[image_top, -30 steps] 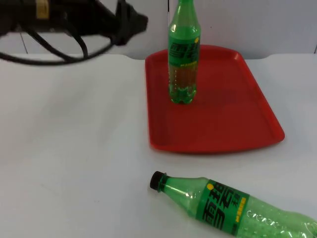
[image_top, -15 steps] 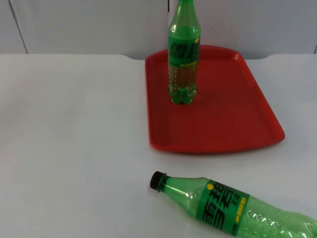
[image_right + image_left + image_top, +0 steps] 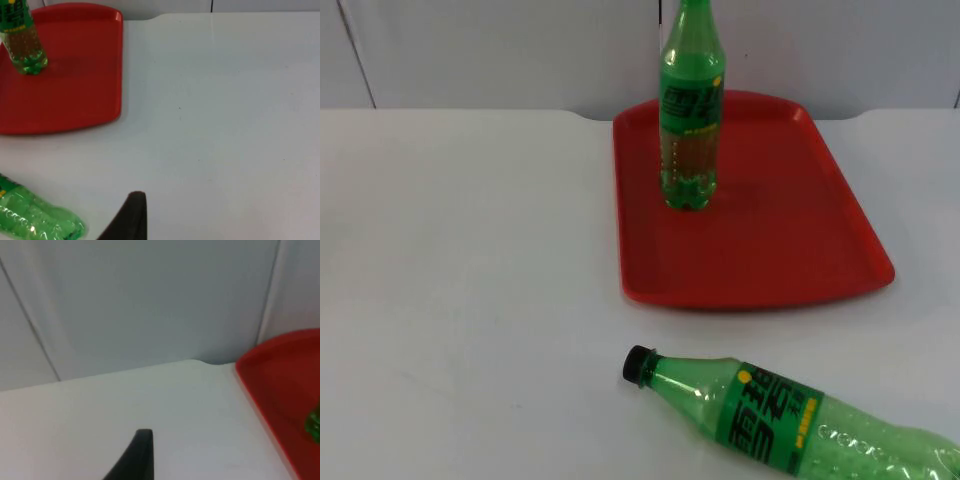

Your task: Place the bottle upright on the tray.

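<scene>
One green bottle (image 3: 690, 110) stands upright on the red tray (image 3: 790, 230), near the tray's far left corner. A second green bottle (image 3: 770, 415) with a black cap (image 3: 637, 364) lies on its side on the white table in front of the tray, cap pointing left. My right gripper (image 3: 131, 215) hovers over the table right of the tray (image 3: 75, 90), apart from the lying bottle (image 3: 35, 220) and the standing one (image 3: 22, 40). My left gripper (image 3: 142, 455) is over the table's far left part, facing the wall, with the tray's corner (image 3: 280, 390) beside it.
The grey partition wall (image 3: 500, 50) closes the table's far edge just behind the tray. White table top (image 3: 470, 280) stretches left of the tray and the lying bottle. The lying bottle reaches the picture's lower right edge.
The left arm, which stood at the upper left of the top view a second ago, has pulled back out of that view. Bottles and tray have not moved.
</scene>
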You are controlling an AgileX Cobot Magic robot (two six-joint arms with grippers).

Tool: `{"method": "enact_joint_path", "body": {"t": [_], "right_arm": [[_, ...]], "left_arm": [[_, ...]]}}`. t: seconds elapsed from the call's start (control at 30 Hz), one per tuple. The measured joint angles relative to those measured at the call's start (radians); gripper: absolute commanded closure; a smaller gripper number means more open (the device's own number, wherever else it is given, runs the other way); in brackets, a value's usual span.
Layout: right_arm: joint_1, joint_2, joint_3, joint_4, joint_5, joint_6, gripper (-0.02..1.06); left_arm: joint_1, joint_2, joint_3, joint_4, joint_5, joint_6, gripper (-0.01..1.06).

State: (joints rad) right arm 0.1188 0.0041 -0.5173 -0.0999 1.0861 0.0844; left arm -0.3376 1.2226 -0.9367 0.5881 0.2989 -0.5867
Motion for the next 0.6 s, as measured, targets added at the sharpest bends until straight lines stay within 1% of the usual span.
{"method": "enact_joint_path", "body": {"t": [0.07,0.17,0.27,0.33,0.37,0.47,0.5,0.53,0.6], "right_arm": [[0.000,0.000,0.000,0.000,0.000,0.000,-0.01],[0.000,0.000,0.000,0.000,0.000,0.000,-0.01],[0.000,0.000,0.000,0.000,0.000,0.000,-0.01],[0.000,0.000,0.000,0.000,0.000,0.000,-0.01],[0.000,0.000,0.000,0.000,0.000,0.000,-0.01],[0.000,0.000,0.000,0.000,0.000,0.000,-0.01],[0.000,0.000,0.000,0.000,0.000,0.000,-0.01],[0.000,0.000,0.000,0.000,0.000,0.000,-0.01],[0.000,0.000,0.000,0.000,0.000,0.000,-0.01]], "left_arm": [[-0.016,-0.007,0.000,-0.034,0.004,0.021,0.00],[-0.019,-0.008,0.000,-0.068,0.007,0.031,0.00],[-0.019,-0.009,0.000,-0.097,0.036,0.041,0.00],[-0.019,-0.015,0.000,-0.142,0.058,0.088,0.00],[-0.019,-0.015,0.000,-0.142,0.058,0.088,0.00],[-0.019,-0.042,0.000,-0.259,0.078,0.207,0.00],[-0.019,-0.060,0.000,-0.312,0.082,0.264,0.00],[-0.019,-0.060,0.000,-0.312,0.082,0.264,0.00],[-0.019,-0.089,0.000,-0.381,0.083,0.325,0.00]]}}
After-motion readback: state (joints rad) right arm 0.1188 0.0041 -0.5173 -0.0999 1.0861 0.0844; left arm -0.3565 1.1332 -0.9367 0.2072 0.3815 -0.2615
